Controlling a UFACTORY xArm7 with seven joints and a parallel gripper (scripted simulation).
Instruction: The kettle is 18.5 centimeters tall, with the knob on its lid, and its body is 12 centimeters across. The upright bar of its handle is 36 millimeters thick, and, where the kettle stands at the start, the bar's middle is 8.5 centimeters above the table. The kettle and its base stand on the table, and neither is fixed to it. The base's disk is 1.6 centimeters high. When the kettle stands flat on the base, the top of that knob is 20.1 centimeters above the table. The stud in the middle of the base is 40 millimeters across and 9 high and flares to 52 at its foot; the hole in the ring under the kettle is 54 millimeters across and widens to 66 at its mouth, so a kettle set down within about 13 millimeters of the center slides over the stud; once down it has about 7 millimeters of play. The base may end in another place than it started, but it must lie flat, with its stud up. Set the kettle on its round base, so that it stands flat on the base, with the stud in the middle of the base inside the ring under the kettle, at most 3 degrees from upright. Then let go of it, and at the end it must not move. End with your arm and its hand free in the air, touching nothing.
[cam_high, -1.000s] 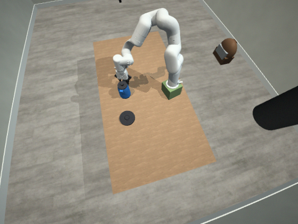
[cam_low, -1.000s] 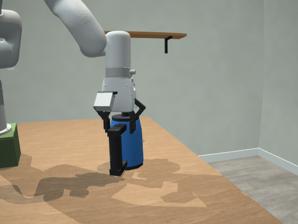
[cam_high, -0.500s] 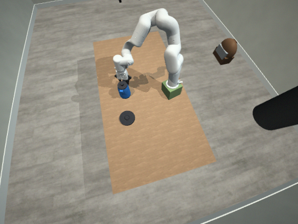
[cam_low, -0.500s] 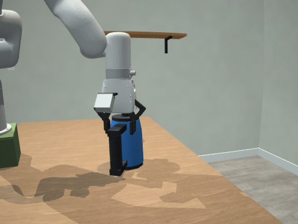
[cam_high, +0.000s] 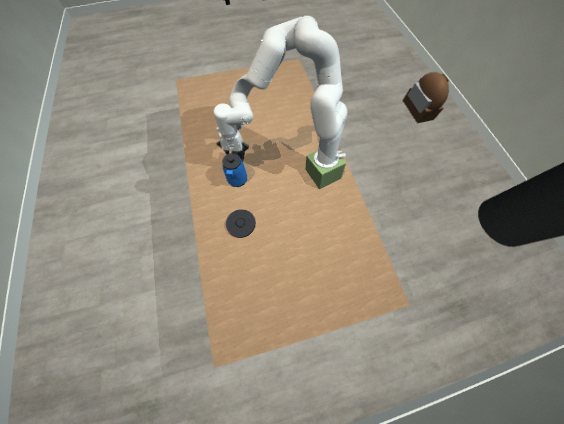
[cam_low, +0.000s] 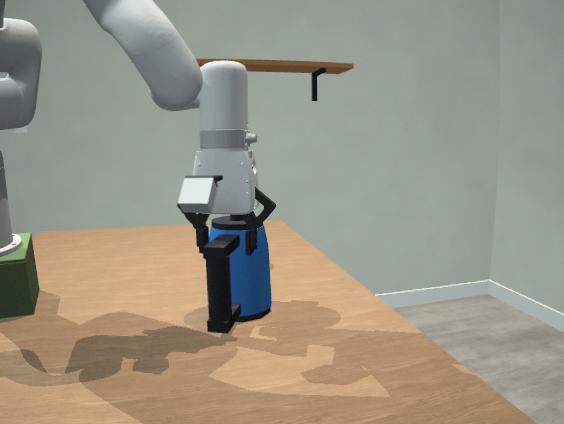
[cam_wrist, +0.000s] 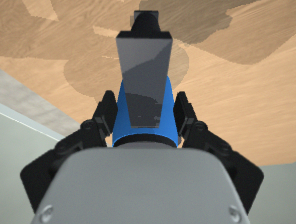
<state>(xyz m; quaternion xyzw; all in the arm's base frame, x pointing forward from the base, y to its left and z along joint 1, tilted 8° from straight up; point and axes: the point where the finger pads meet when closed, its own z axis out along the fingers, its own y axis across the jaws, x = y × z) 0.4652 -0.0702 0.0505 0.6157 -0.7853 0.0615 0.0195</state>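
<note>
The blue kettle (cam_high: 235, 174) (cam_low: 255, 280) (cam_wrist: 169, 102) stands upright on the wooden table (cam_high: 300, 260) (cam_low: 125, 260). Its black handle (cam_low: 218, 285) (cam_wrist: 144, 75) faces the exterior view. My gripper (cam_high: 232, 150) (cam_low: 227, 244) (cam_wrist: 145, 100) is open and comes straight down over the kettle's top. One finger is on each side of the upper body, level with the handle's top arm. I cannot tell whether the fingers touch it. The round black base (cam_high: 240, 223) lies flat with its stud up, apart from the kettle and nearer the front in the top view.
The arm's green pedestal (cam_high: 325, 170) (cam_low: 17, 280) stands to the right of the kettle in the top view. The table's edge (cam_low: 400, 320) runs behind the kettle. A wall shelf (cam_low: 280, 65) hangs high behind it. A brown object (cam_high: 427, 95) is off the table.
</note>
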